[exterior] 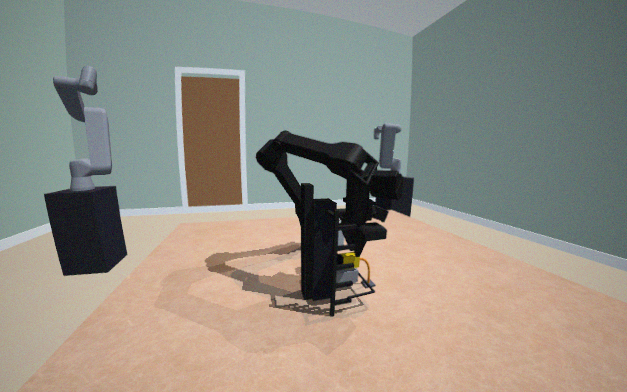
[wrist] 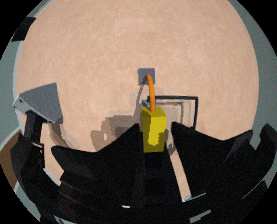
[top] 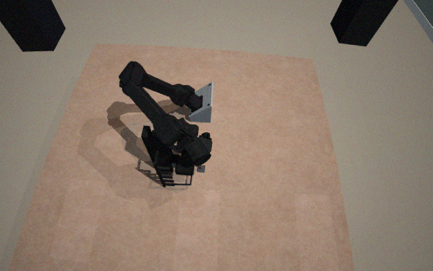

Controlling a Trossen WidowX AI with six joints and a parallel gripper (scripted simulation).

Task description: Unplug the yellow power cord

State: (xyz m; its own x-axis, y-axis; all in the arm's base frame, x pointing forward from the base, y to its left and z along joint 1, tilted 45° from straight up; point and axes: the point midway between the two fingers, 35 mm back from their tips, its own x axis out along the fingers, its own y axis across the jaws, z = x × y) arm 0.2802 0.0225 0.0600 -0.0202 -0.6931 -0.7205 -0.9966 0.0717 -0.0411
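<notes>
The yellow plug [exterior: 349,259] [wrist: 154,131] sticks out sideways from the upright black power strip [exterior: 319,250], low down; in the top view the arm covers most of it. Its inner end is hidden, so I cannot tell how deep it sits. The orange-yellow cord [exterior: 369,270] [wrist: 152,92] curves from the plug down to a small grey block [top: 201,169] [wrist: 146,76]. My gripper [wrist: 155,126] is partly open, pointing down over the plug. In the wrist view the plug shows between the fingertips, with a gap on the right side; contact is not visible.
A black wire frame [top: 191,180] [wrist: 197,112] and short pegs stand beside the strip. A pale grey block [exterior: 347,276] is under the plug. A grey angled bracket [top: 206,100] [wrist: 41,102] stands near the arm's base. Dark pedestals [top: 34,31] [exterior: 85,232] stand farther off.
</notes>
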